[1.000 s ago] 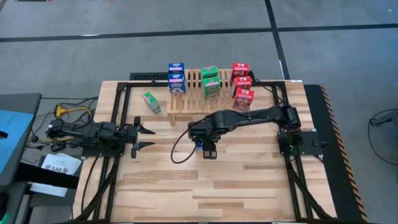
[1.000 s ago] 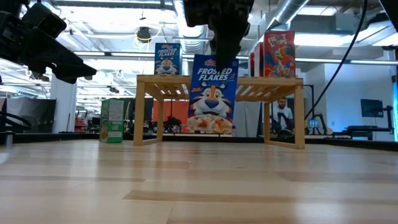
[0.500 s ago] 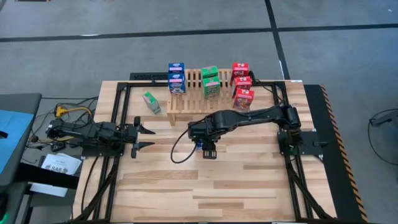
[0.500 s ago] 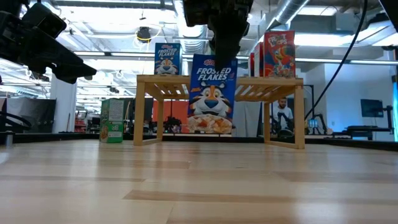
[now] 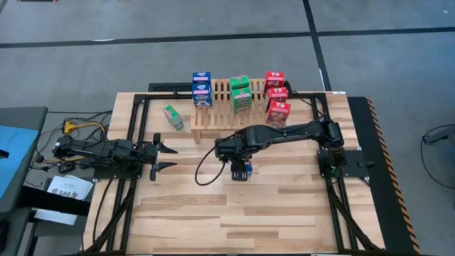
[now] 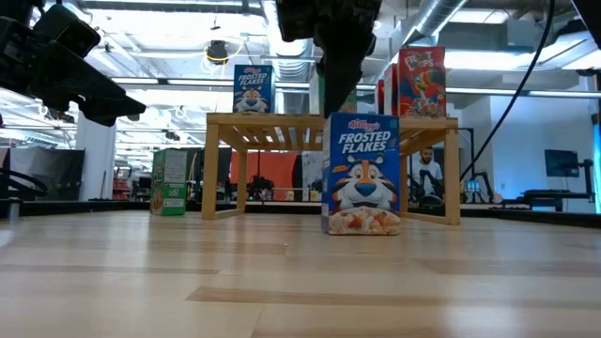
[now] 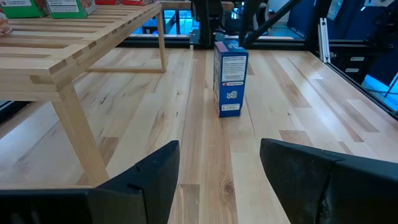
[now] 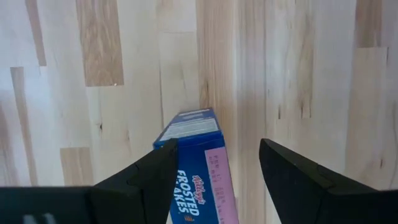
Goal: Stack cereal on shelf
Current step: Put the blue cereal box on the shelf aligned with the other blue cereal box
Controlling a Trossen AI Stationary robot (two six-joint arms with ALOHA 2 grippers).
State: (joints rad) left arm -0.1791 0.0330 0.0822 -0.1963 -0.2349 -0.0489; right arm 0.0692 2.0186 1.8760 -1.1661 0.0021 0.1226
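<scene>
A blue cardboard cereal box (image 6: 362,174) stands upright on the pale plank tabletop (image 5: 284,206), just in front of the slatted wooden shelf (image 5: 220,114) — glossy printed front facing the low camera. The right gripper (image 8: 214,180) hangs directly above it, its dark fingers spread to either side of the box's top without gripping it. More small boxes sit on the rack: blue (image 5: 202,88), green (image 5: 241,93) and red (image 5: 276,97). One green box (image 5: 173,116) rests on the table beside it. The left gripper (image 5: 162,151) waits at the table's left, fingers parted — holding nothing.
</scene>
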